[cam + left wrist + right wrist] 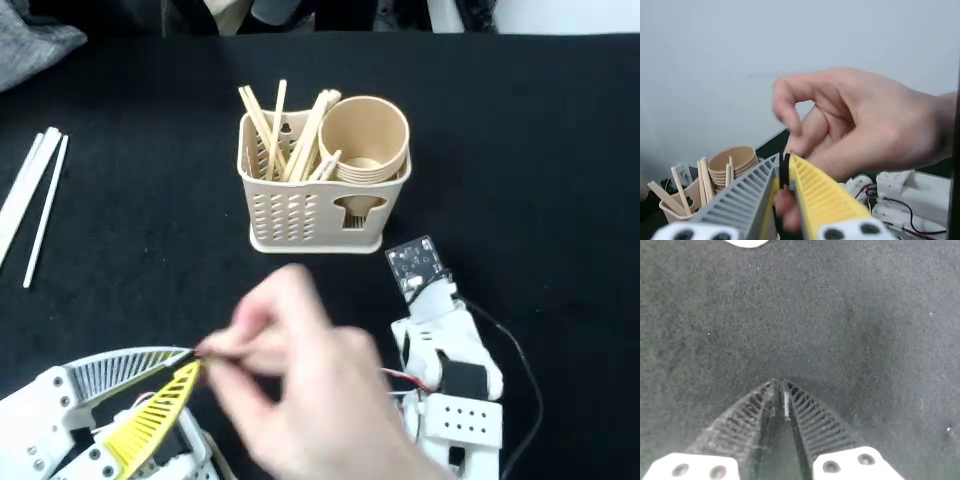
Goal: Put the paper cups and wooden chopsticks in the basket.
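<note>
Some chopsticks (28, 180) are left loose, well apart from the closed left gripper (194, 357), whose tips are touched by a hand (300, 370). The right gripper (780, 386) is closed too.

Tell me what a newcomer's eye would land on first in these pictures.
First, a person's hand at the near edge of the table, its fingertips pinching at the tip of the left gripper. Next, the basket at mid-table, holding upright wooden chopsticks beside a stack of paper cups. A few loose chopsticks lie on the black cloth at the far left.
</note>
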You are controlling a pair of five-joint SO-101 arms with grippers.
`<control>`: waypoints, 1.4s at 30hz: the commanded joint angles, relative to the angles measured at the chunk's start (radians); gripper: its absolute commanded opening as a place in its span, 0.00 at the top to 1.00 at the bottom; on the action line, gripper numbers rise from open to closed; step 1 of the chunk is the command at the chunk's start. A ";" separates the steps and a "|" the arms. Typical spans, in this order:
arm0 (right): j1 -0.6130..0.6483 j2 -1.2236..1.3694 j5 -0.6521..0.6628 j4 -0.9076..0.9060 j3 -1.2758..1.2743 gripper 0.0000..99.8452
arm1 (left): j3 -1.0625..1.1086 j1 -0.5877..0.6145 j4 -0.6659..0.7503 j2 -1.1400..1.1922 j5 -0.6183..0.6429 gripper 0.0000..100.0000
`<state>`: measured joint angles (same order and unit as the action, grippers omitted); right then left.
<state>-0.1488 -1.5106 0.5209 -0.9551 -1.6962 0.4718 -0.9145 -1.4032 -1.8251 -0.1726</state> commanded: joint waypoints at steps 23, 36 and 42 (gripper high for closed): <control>0.005 -0.010 0.005 -0.002 0.001 0.99 | -0.025 -0.004 0.003 -0.003 -0.038 0.97; 0.005 -0.010 0.005 -0.002 0.001 0.99 | 0.024 0.512 0.097 0.135 -0.104 0.97; 0.005 -0.010 0.005 -0.002 0.001 0.99 | 0.125 0.851 0.216 0.368 -0.104 0.97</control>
<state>-0.1488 -1.5106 0.5209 -0.9551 -1.6962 0.5562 -0.3023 -1.2789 -1.6118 -0.2662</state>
